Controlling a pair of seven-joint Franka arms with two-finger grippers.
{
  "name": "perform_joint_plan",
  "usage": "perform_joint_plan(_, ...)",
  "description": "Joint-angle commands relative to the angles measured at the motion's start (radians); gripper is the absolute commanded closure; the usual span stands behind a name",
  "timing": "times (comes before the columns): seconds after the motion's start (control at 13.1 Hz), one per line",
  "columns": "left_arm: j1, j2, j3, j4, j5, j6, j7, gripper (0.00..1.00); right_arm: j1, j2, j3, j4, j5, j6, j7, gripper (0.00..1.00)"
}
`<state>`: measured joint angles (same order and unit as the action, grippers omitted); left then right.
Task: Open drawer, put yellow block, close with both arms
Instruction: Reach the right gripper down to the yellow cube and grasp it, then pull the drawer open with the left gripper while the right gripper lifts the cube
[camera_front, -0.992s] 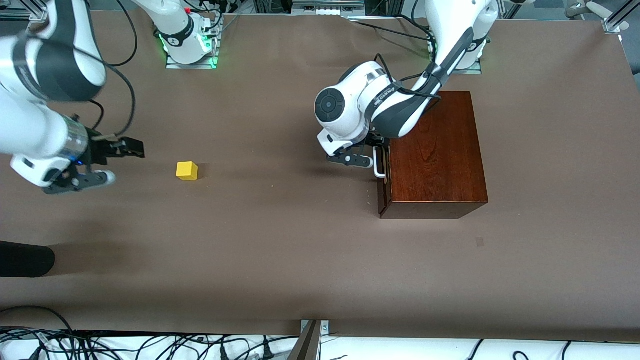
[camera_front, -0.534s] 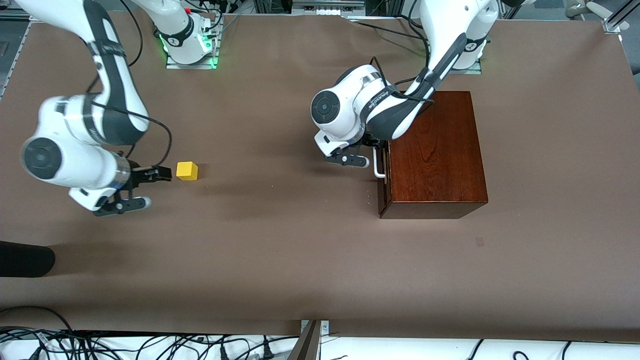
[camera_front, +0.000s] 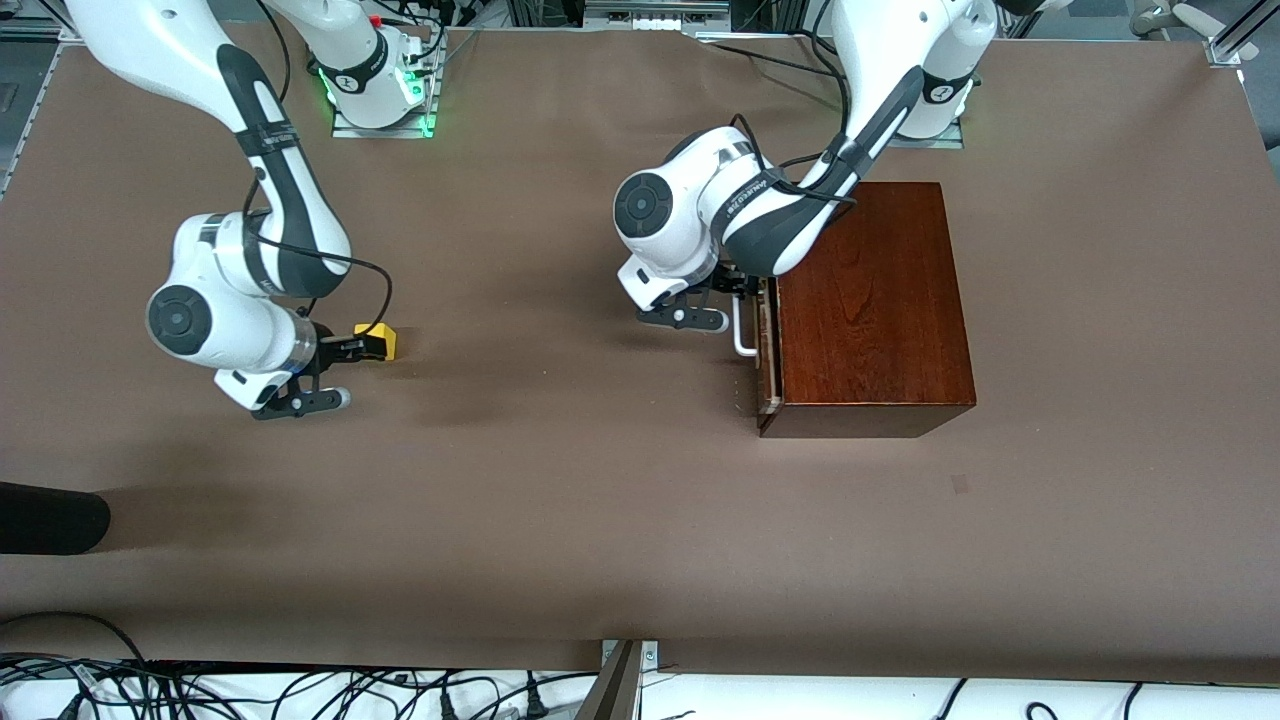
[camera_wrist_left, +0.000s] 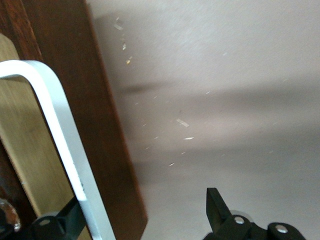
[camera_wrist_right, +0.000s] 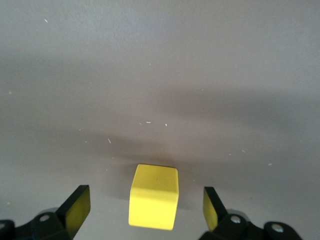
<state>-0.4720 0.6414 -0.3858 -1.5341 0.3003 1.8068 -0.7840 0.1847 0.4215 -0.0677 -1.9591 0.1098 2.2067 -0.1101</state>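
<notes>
Light: was even, overhead.
Shadows: soft smears lay on table (camera_front: 560, 500).
Glare: box top (camera_front: 880, 290) shone faintly.
Focus: wrist views were slightly soft.

- Close look at the drawer (camera_wrist_left: 107, 150): dark reddish-brown front running as a slanted band, glossy, with its edge meeting the worktop (camera_wrist_left: 225, 90).
- White bar handle (camera_wrist_left: 60, 145) curving at one end, then running straight along the drawer front, standing off it.
- Pale light wood (camera_wrist_left: 30, 150) visible through the handle's loop.
- Left gripper (camera_wrist_left: 135, 222) spread wide, straddling the handle: one black fingertip (camera_wrist_left: 50, 222) on the pale-wood side of the bar, the other fingertip (camera_wrist_left: 220, 210) over bare worktop.
- Grey-brown worktop lit unevenly, crossed by soft dark shadow bands, flecked with small pale specks.
</notes>
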Motion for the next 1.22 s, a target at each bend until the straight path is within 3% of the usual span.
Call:
perform_joint_plan(0.0,-0.013,0.037,-0.004,0.020,-0.042,0.071,-0.038,0.00,0.001,-0.062,0.006,-0.142,0.018,0.106,0.010,0.00)
perform_joint_plan(0.53,-0.063,0.066,-0.005,0.052,-0.082,0.212,-0.124,0.00,0.001,-0.060,0.014,-0.273,0.018,0.260,0.010,0.02)
perform_joint_plan(0.84,-0.063,0.063,-0.004,0.089,-0.060,0.210,-0.107,0.00,0.001,-0.046,0.014,-0.282,0.018,0.295,0.010,0.28)
perform_joint_plan(1.15,-0.062,0.055,-0.002,0.097,-0.058,0.204,-0.110,0.00,-0.001,-0.041,0.014,-0.284,0.018,0.300,0.010,0.72)
